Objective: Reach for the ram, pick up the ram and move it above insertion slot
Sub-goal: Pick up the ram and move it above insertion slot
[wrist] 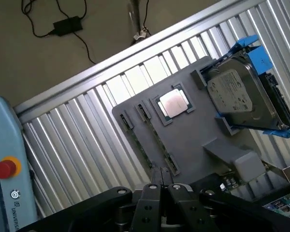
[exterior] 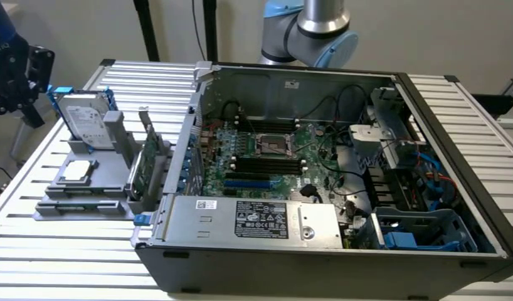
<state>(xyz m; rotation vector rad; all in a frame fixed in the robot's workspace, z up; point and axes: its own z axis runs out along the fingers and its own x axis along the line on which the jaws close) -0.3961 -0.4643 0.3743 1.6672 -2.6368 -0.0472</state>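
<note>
The wrist view shows the gripper poised near the ram in its grey tray. The exterior view shows the open computer case. Jaws: closed.

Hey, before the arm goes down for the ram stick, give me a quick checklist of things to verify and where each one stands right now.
1. Ram stands on edge in the grey fixture, beside the processor: ok.
2. Gripper is above the fixture by the ram's near end, apart from it: ok.
3. Hard drive stands apart from the ram, off the way down: ok.
4. Computer case is open on top: ok.
5. Black memory slots on the motherboard look empty: ok.
6. Ram is free of any clip in the fixture: cannot tell.
</note>
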